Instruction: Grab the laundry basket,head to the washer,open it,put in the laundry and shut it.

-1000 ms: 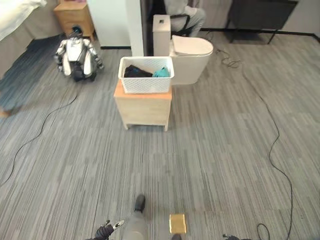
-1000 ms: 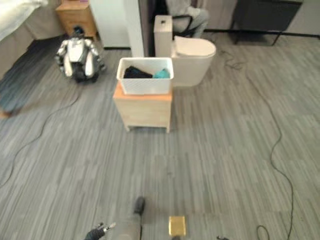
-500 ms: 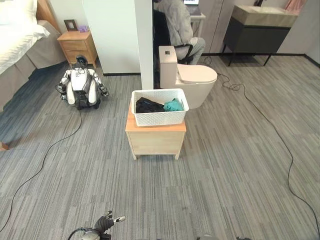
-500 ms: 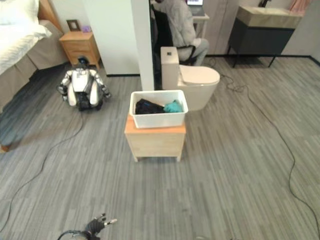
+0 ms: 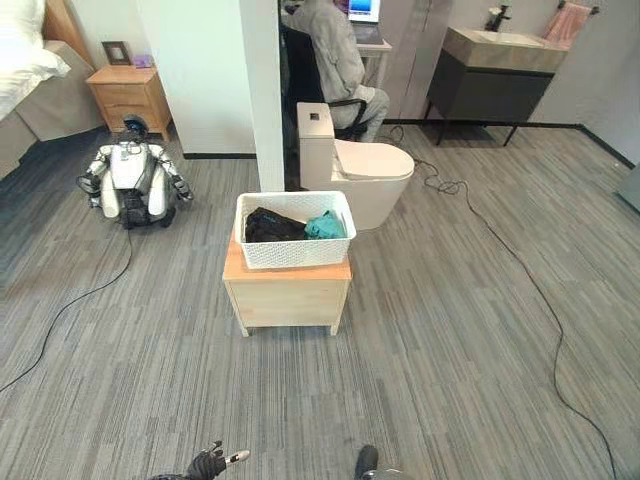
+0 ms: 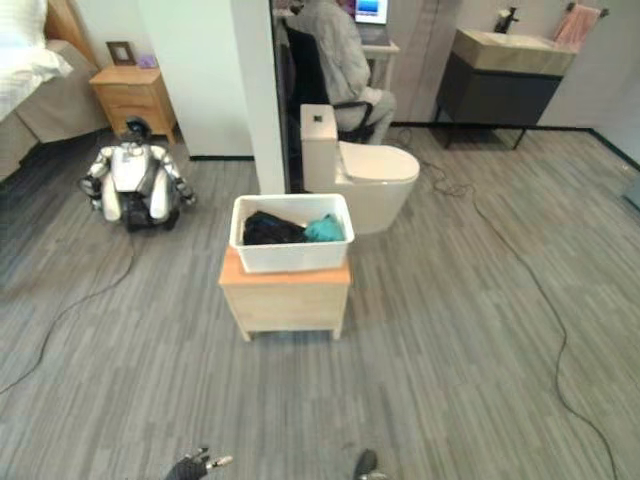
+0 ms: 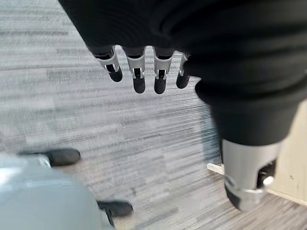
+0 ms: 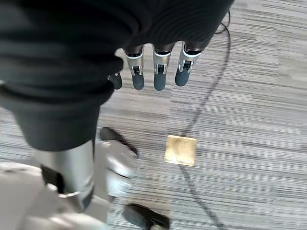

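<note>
The white laundry basket (image 5: 293, 243) stands on a low wooden cabinet (image 5: 287, 293) in the middle of the room, a few steps ahead of me. Dark clothes (image 5: 266, 224) and a teal piece (image 5: 324, 225) lie in it. My left hand (image 5: 210, 462) hangs low at the near edge of the left eye view, far from the basket. Its fingers (image 7: 139, 72) are straight over the carpet and hold nothing. In the right wrist view my right hand (image 8: 158, 72) also hangs with straight fingers above the floor, nothing in it.
A toilet (image 5: 362, 180) stands right behind the cabinet, beside a white wall end (image 5: 257, 90). A person (image 5: 325, 50) sits behind it. A small humanoid robot (image 5: 130, 182) sits on the floor at left. Cables (image 5: 520, 270) run across the carpet. A gold square (image 8: 181, 150) lies by my feet.
The camera has tilted up and shifted, so more of the far room shows. The basket and cabinet have stayed in place. My left hand stays low at the bottom edge.
</note>
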